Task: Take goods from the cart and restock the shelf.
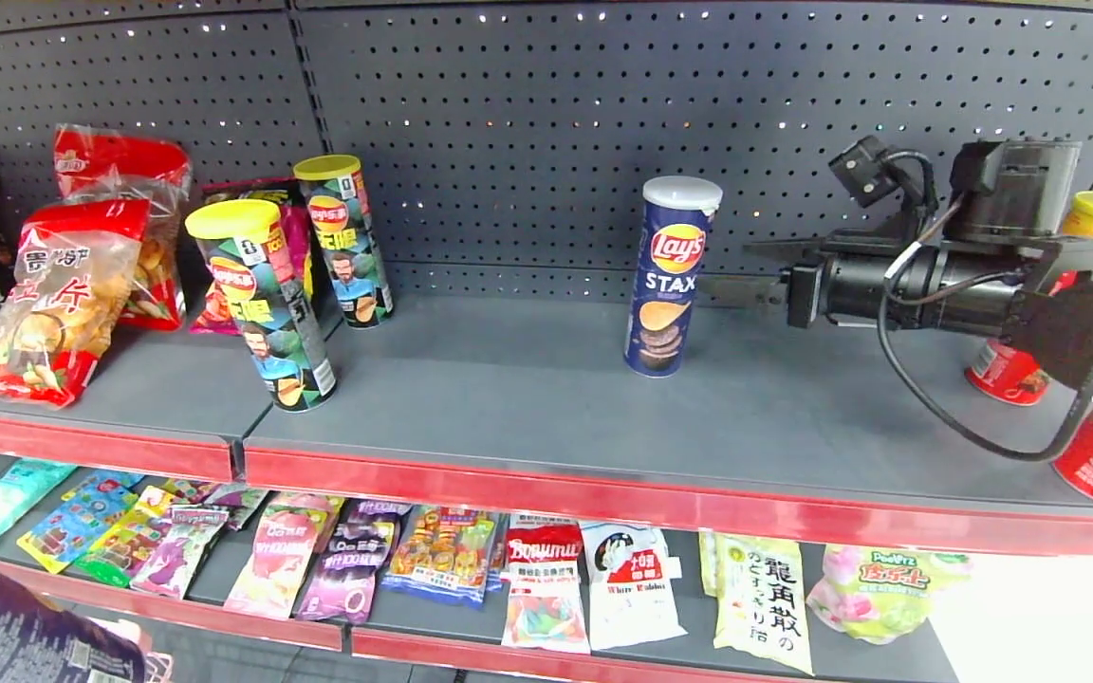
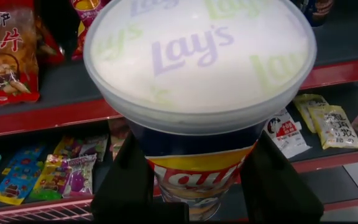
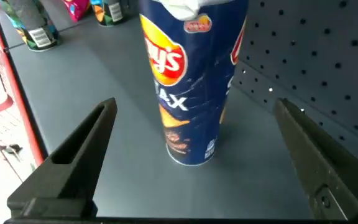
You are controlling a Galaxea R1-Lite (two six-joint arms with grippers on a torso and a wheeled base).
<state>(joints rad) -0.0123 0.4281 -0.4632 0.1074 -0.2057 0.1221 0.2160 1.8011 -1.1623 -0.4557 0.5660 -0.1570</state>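
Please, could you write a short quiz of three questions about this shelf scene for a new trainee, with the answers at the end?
1. True or false: the right tool is shut on the blue chips can that stands on the upper shelf.
2. What does the left tool hold?
A) a red snack bag
B) a chips can with a white lid
C) nothing
3. Fill in: the two patterned cans to the robot's left of the blue chips can have ___ lids.

Key
1. False: its jaws stand open and clear of the can.
2. B
3. yellow
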